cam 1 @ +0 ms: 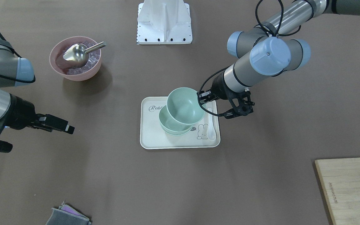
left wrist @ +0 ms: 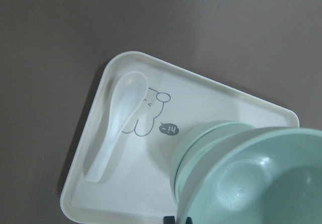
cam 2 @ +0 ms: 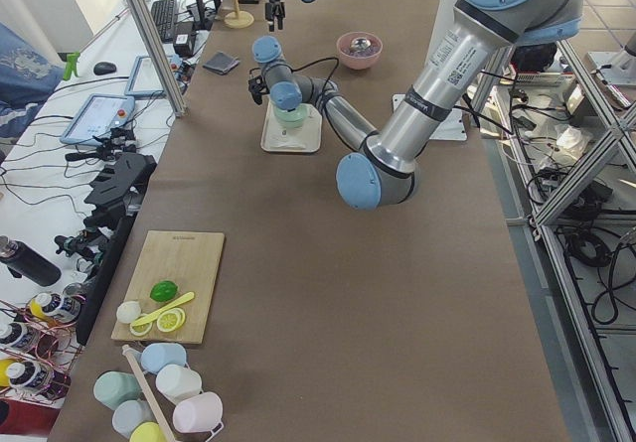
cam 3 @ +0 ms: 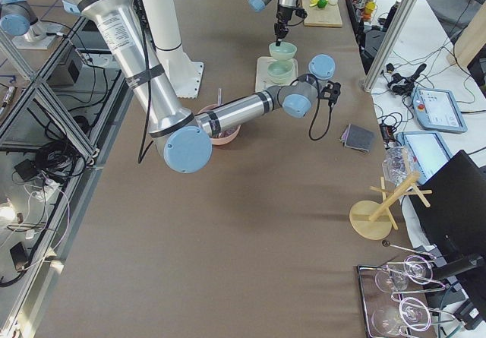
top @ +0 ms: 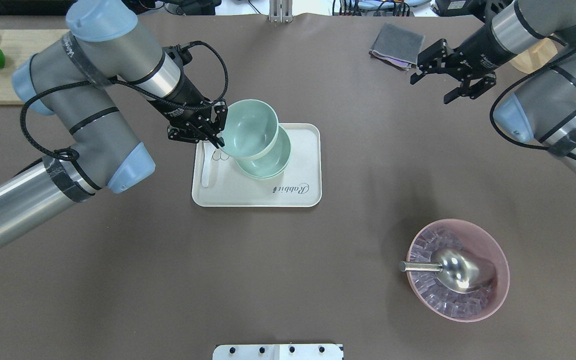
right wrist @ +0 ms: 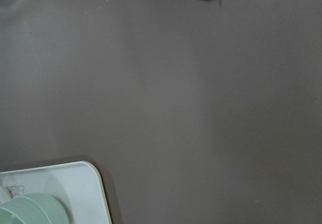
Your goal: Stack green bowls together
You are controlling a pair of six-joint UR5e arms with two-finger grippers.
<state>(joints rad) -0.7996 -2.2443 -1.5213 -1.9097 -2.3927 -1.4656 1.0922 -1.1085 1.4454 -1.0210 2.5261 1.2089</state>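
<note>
Two pale green bowls (top: 268, 162) sit nested on a white tray (top: 258, 195) at the table's middle. My left gripper (top: 216, 135) is shut on the rim of the third green bowl (top: 248, 129). It holds that bowl tilted, just above and partly over the nested pair. The left wrist view shows the held bowl (left wrist: 266, 178) over the pair (left wrist: 201, 148). In the front-facing view the held bowl (cam 1: 184, 105) overlaps the pair (cam 1: 170, 128). My right gripper (top: 430, 90) is open and empty, far off to the right.
A white spoon (top: 207, 172) lies on the tray's left side. A pink bowl (top: 498, 280) with ice and a metal scoop stands at the back right. A grey-purple cloth (top: 398, 45) lies at the front. A cutting board (top: 13, 75) with lime is at front left.
</note>
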